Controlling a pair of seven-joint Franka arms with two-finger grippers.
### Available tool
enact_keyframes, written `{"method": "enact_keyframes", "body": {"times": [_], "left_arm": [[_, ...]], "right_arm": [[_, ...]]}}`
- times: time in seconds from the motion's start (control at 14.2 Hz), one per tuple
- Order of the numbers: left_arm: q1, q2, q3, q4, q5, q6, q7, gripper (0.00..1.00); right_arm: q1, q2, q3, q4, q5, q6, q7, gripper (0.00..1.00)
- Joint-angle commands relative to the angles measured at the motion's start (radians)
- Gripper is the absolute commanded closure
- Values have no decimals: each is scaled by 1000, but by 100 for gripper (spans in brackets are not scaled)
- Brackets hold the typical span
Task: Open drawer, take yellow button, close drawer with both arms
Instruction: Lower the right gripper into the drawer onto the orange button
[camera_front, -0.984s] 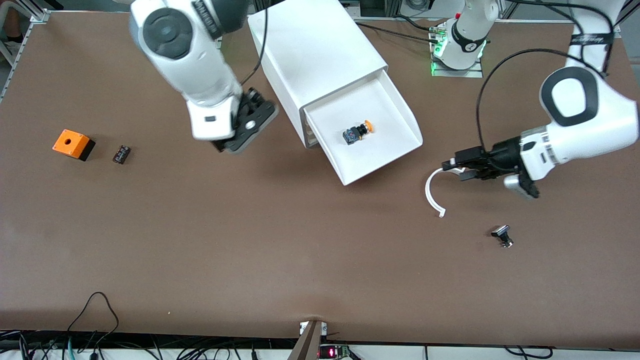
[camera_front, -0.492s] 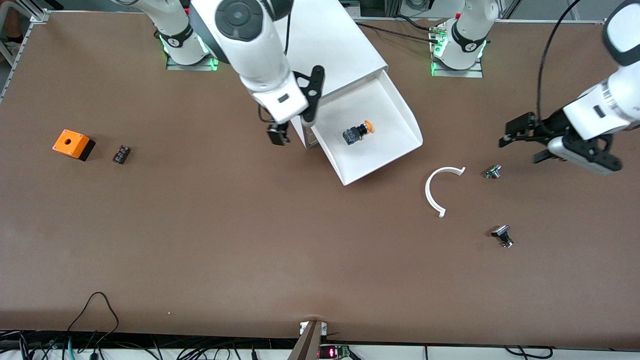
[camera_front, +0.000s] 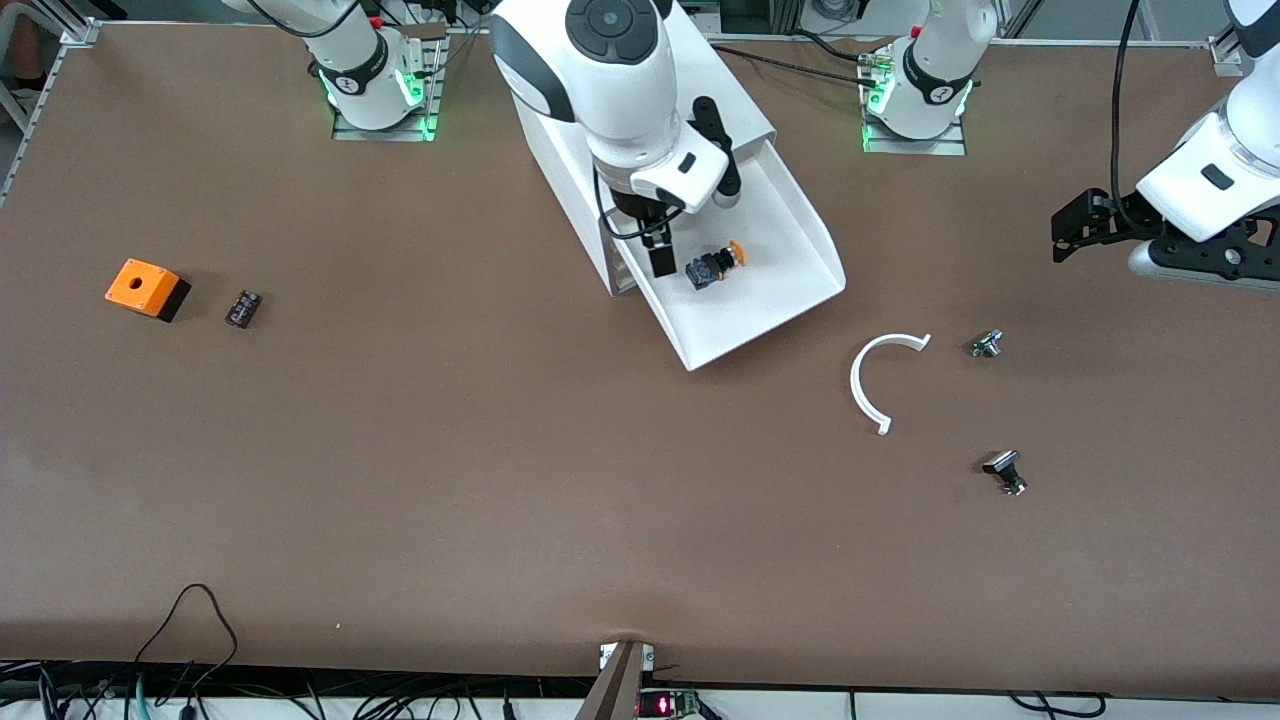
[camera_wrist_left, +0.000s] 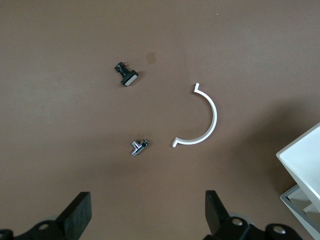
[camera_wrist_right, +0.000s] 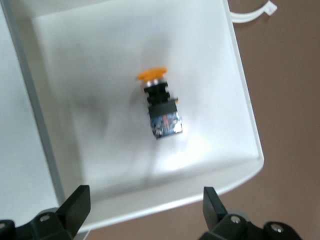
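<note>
- Front view: the right hand, fingers spread and holding nothing, hangs over the pulled-out drawer, with the button lying on its side at the hand's 3 o'clock, on the tray floor. The left hand, also spread and empty, waits over the bench toward the left arm's end. The right arm's bulk hides much of the cabinet.
- Left wrist view: the left hand's fingertips frame bare bench, a white arc and two small metal parts; only a corner of the cabinet shows, and no button.
- Right wrist view: the button's orange cap points to 12 o'clock. It looks light, rigid and hard plastic, likely to roll on the smooth tray; the squarer black body seems the surer place to pinch. The picture is soft, so its base markings cannot be read.
</note>
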Motion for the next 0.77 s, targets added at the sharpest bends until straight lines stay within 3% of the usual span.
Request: {"method": "enact_keyframes", "body": {"times": [0.0, 0.7], "left_arm": [[-7, 1, 18, 4, 23, -10, -10, 0], [-9, 11, 37, 15, -8, -5, -1, 0]], "right_arm": [[19, 73, 11, 44, -11, 45, -18, 0], [42, 143, 15, 41, -22, 102, -23, 0]]}}
